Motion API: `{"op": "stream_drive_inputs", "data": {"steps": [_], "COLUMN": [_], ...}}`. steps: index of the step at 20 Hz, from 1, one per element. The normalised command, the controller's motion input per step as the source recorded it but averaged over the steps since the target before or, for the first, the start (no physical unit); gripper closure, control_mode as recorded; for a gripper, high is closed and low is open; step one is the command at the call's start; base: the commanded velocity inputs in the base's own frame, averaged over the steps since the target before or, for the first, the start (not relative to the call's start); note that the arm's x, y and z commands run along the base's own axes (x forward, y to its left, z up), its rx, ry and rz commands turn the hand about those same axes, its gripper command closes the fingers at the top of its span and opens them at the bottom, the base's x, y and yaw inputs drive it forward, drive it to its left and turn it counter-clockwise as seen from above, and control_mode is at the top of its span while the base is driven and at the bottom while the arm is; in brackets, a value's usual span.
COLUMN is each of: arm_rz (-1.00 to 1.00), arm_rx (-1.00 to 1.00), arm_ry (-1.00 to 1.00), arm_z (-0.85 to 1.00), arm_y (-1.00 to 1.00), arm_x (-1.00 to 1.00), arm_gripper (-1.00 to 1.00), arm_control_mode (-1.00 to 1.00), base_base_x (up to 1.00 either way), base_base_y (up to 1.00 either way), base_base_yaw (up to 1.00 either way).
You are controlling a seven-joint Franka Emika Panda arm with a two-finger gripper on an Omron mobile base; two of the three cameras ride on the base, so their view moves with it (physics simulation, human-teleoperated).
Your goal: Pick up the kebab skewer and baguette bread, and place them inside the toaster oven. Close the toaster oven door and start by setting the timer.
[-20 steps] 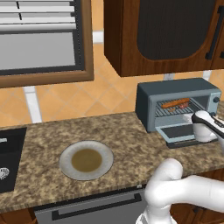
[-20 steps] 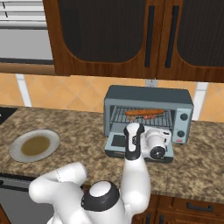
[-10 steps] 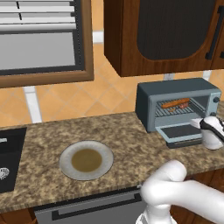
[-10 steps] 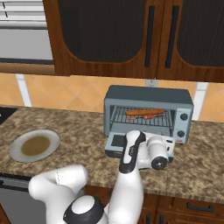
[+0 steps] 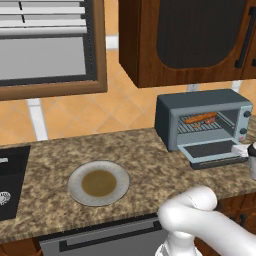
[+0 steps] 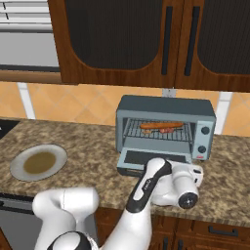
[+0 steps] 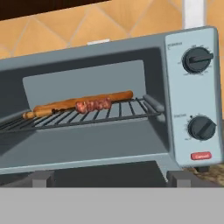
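The toaster oven (image 6: 166,126) stands at the back of the counter with the toaster oven door (image 6: 150,158) dropped flat. On its wire rack lies the baguette bread (image 7: 83,100), and the kebab skewer (image 7: 93,105) lies against the loaf's front. Both also show in the left base view. My gripper (image 7: 110,178) is open just in front of the door, fingertips (image 7: 41,178) wide apart and empty. My white hand (image 6: 181,181) hovers over the counter's front, right of the door. Two knobs, upper (image 7: 197,59) and lower (image 7: 201,127), sit on the oven's right.
An empty grey plate (image 5: 98,183) with a brownish centre lies on the granite counter, left of the oven. A dark sink (image 5: 10,185) is at the far left. Dark wooden cabinets (image 6: 146,39) hang above the oven. A small red label (image 7: 201,155) sits under the lower knob.
My hand has drawn back from the oven opening, down and to the right, towards the counter's front edge. The bread and skewer stay on the rack.
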Motion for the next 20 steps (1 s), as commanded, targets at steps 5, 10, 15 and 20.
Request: {"op": "stream_drive_inputs", "data": {"steps": [5, 10, 15, 20], "arm_rz": [0.01, 0.0, 0.01, 0.02], "arm_rx": [0.0, 0.0, -0.05, -0.12], "arm_ry": [0.08, 0.13, 0.1, 0.02], "arm_z": [-0.04, -0.09, -0.17, -0.24], "arm_y": [-0.04, 0.0, 0.0, 0.09], "arm_x": [-0.69, -0.53, -0.36, -0.03], "arm_gripper": [-1.0, -1.0, -1.0, -1.0], "arm_control_mode": [-1.0, -1.0, -1.0, -1.0], "base_base_x": [0.0, 0.0, 0.0, 0.0], "base_base_y": [0.0, 0.0, 0.0, 0.0], "base_base_yaw": [0.0, 0.0, 0.0, 0.0]}}
